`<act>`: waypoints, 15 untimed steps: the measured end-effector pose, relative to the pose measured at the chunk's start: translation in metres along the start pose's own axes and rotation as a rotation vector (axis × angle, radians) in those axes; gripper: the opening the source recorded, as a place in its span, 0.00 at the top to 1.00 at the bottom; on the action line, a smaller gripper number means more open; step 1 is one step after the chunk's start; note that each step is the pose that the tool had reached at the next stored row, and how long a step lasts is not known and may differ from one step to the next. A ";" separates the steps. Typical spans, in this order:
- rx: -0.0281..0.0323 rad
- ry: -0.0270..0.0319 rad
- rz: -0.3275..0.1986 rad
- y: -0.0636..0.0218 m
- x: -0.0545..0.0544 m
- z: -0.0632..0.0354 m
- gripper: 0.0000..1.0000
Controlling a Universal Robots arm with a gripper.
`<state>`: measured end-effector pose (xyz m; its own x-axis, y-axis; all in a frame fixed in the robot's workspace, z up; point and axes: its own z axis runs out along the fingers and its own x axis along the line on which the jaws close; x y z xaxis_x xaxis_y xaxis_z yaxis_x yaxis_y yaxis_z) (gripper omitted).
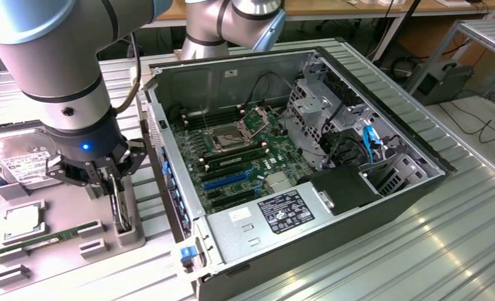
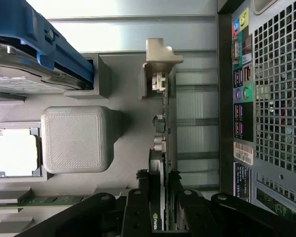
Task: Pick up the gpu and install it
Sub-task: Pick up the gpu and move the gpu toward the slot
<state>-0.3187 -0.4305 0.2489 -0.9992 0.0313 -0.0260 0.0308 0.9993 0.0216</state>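
Ribbed metal sheets make up the bench (image 1: 398, 251), and on it an open computer case (image 1: 372, 213) lies on its side with its green motherboard (image 1: 247, 157) facing up. Just beside the case, on the exterior view's left, sits a grey tray (image 1: 63, 251) that holds loose parts. The gpu (image 1: 123, 210) stands on edge in a slot of that tray, close to the case wall. The arm (image 1: 54, 75) reaches down over it, a small blue light (image 1: 85, 147) glowing on its wrist. The pincer (image 1: 113, 179) is closing on the card's upper edge, one black finger at each face, as the wrist view shows (image 2: 160, 212). In that view the gpu (image 2: 160, 128) runs edge-on away from the fingers to its silvery end bracket, and a small green mark, too small to read, sits on it between them. Around the card in the tray lie a hard drive (image 1: 17, 163) with a white label, a square processor chip (image 1: 21, 219) and a narrow green memory stick (image 1: 51, 240). A plain grey block (image 2: 76, 138) stands between the chip and the card. Inside the case, a black power supply label (image 1: 285, 211) carries white print that cannot be read. Blue cables (image 1: 369, 141) run beside a metal drive cage (image 1: 314, 106). On the back of the case, a barcode sticker (image 2: 243, 153) sits under a column of coloured ports.
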 end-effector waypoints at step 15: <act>0.0000 0.0000 0.000 0.0000 0.000 0.0000 0.74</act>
<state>-0.3187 -0.4305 0.2489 -0.9992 0.0314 -0.0259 0.0308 0.9993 0.0216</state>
